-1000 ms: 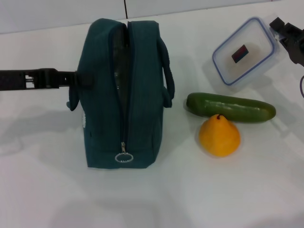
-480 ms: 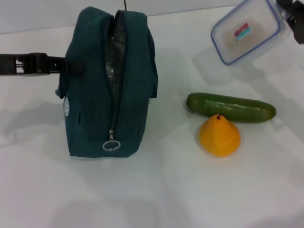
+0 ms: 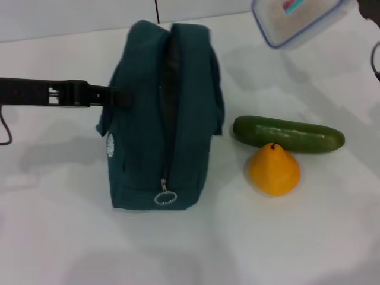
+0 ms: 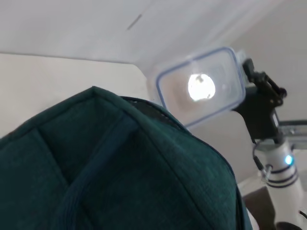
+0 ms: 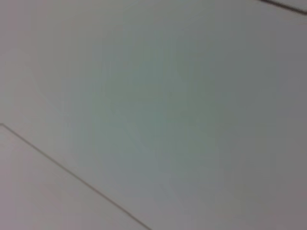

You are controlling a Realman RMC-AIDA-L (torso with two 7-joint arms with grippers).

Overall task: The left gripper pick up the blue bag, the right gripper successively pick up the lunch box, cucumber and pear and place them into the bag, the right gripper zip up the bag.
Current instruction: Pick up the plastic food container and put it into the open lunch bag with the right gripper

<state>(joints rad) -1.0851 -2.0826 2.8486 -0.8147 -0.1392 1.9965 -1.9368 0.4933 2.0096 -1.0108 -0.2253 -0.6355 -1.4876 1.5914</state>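
The blue bag [image 3: 163, 119] stands on the white table with its top zipper open and the ring pull [image 3: 166, 198] at its near end. My left gripper [image 3: 116, 96] reaches in from the left and is shut on the bag's left side. The lunch box [image 3: 295, 18] hangs in the air at the far right, partly cut off by the picture's edge. In the left wrist view my right gripper [image 4: 245, 72] is shut on one end of the lunch box [image 4: 199, 88], above and beyond the bag [image 4: 120, 172]. The cucumber [image 3: 288, 134] lies right of the bag, with the pear [image 3: 274, 169] touching its near side.
A thin black cable [image 3: 5, 133] trails from the left arm at the left edge. White table [image 3: 249, 237] stretches in front of the bag and fruit. A pale wall with a dark seam [image 3: 157, 10] stands behind. The right wrist view shows only a plain pale surface.
The lunch box has risen higher and moved a little left, out of the top of the view. The bag, which swung left half a second ago, has shifted back to the right with the left gripper.
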